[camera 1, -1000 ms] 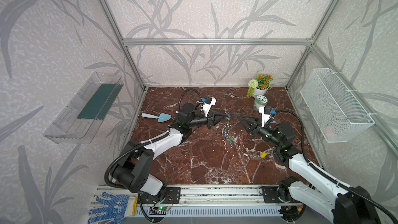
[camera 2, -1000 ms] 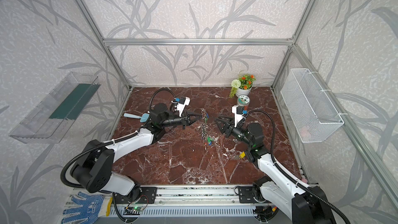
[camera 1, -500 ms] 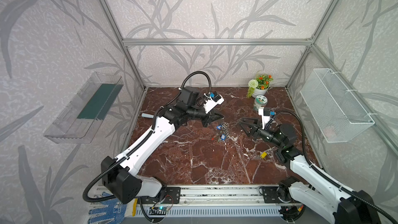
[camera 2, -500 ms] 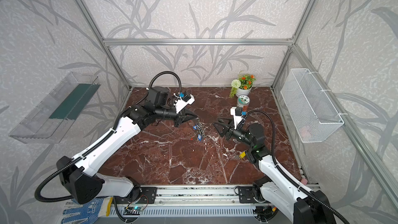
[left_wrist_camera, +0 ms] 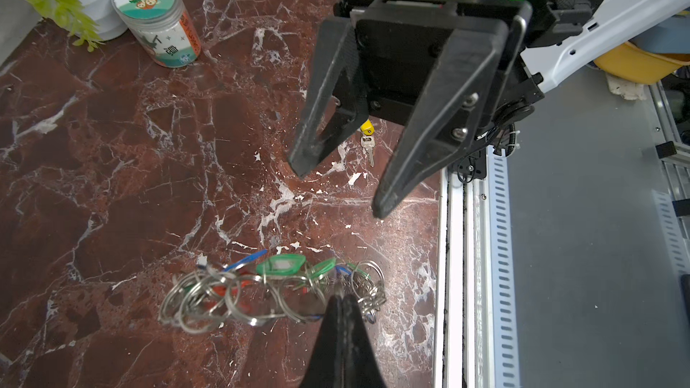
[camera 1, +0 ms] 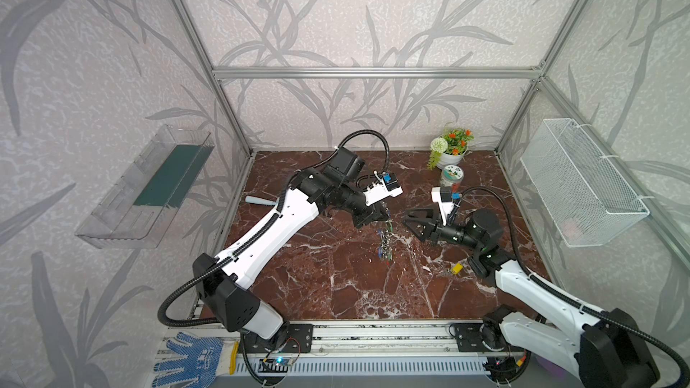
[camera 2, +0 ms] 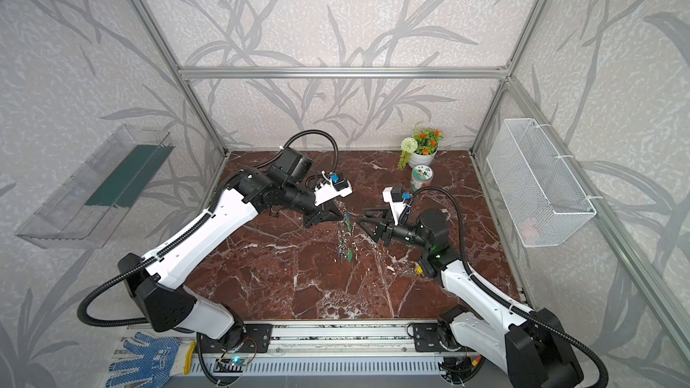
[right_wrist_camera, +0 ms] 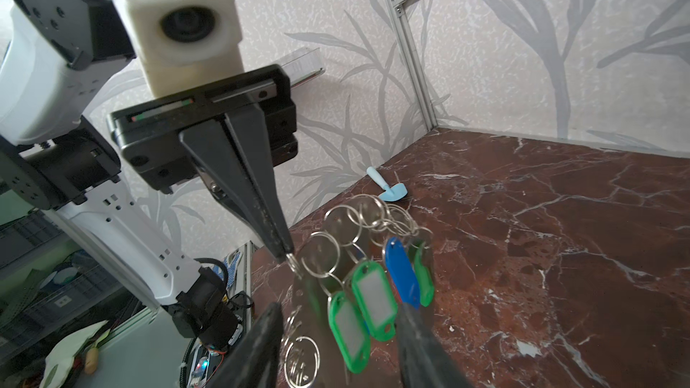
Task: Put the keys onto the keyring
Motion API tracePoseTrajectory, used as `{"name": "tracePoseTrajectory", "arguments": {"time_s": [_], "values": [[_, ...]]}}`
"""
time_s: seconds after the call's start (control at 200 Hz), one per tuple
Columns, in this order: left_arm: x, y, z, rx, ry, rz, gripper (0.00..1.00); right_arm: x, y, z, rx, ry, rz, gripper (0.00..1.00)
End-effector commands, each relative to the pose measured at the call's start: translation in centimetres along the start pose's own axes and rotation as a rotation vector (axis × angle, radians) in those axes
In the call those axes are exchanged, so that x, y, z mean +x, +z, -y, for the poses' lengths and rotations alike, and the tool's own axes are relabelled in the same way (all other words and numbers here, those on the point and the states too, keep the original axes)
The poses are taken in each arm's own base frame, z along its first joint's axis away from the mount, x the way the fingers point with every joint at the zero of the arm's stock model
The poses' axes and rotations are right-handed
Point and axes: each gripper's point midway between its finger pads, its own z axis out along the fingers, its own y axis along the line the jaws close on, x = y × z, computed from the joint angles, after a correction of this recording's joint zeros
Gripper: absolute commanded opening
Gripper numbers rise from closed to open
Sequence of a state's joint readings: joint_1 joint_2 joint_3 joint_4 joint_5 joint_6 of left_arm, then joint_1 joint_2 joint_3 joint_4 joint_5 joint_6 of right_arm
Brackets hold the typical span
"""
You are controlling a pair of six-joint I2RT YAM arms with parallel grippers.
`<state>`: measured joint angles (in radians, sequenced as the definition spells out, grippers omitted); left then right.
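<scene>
Our left end effector [left_wrist_camera: 341, 298] is pinched shut on the keyring [left_wrist_camera: 280, 267], which dangles above the worktop [left_wrist_camera: 149, 181]. Our right end effector [left_wrist_camera: 338, 192] stands open and empty, and the keys [left_wrist_camera: 369, 147] lie on the worktop beside its arm.

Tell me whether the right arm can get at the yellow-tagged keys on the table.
Probably yes. The right gripper is open and empty, and the keys lie uncovered on the table. They sit close beside that arm's joints, though, so it would have to pull back and tip down.
</scene>
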<state>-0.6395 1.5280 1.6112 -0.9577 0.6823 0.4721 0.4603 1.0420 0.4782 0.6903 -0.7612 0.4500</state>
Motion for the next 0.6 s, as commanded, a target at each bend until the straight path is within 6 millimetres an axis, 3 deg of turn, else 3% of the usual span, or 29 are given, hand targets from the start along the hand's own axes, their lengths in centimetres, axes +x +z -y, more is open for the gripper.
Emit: {"name": "tracePoseTrajectory", "arguments": {"time_s": [0.0, 0.595], "values": [[-1.9, -0.9, 0.6, 0.015, 0.072, 0.057, 0.0, -1.3, 0.5, -1.8, -0.069, -0.08, 0.01, 0.49], [-2.5, -0.5, 2.0, 0.104, 0.091, 0.104, 0.0, -0.4, 1.8, -2.2, -0.097, -0.096, -0.028, 0.42]]}}
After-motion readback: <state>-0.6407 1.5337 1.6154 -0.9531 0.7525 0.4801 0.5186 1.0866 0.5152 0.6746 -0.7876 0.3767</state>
